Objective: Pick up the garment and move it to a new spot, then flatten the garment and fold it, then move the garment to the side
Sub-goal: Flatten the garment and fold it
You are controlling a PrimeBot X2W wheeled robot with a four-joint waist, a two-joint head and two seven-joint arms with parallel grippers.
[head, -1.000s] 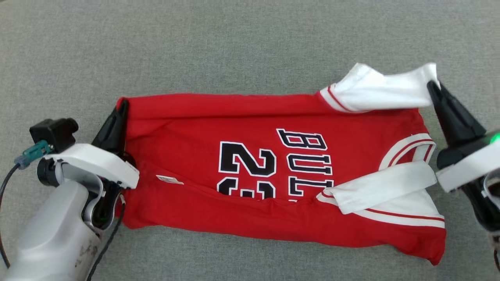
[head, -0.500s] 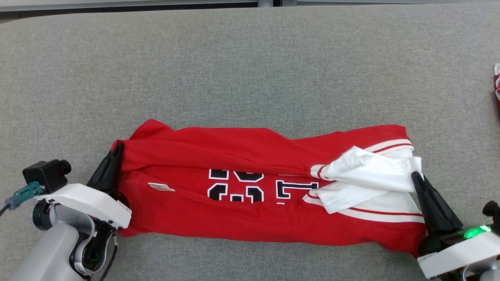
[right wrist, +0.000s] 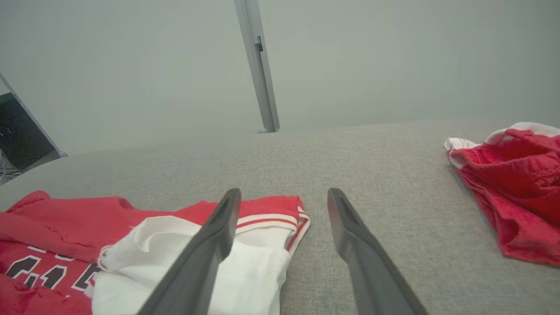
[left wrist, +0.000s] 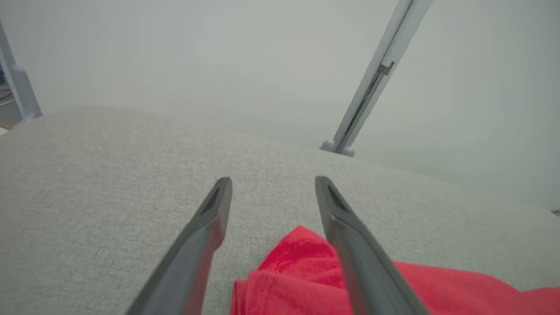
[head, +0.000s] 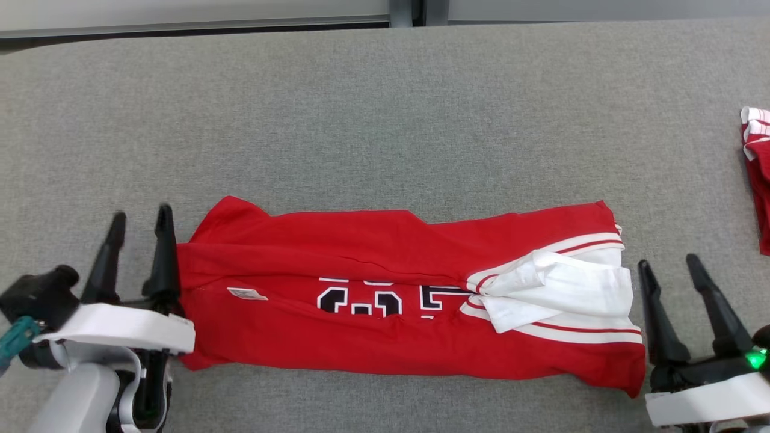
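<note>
Head view: both jaws wide open, beside garment (head: 385,349) ends

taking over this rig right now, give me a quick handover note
Left gripper: open, empty, at the jersey's left end.
Right gripper: open, empty, beside its right end.
Jersey: lies on the gray table in front of the robot, long sides folded in to a narrow band; white sleeves bunched at the right end.
Second red garment: at the table's far right.
Done: lengthwise folds.
Left: probably tidy the sleeves, fold end to end, move it to the side.
</note>
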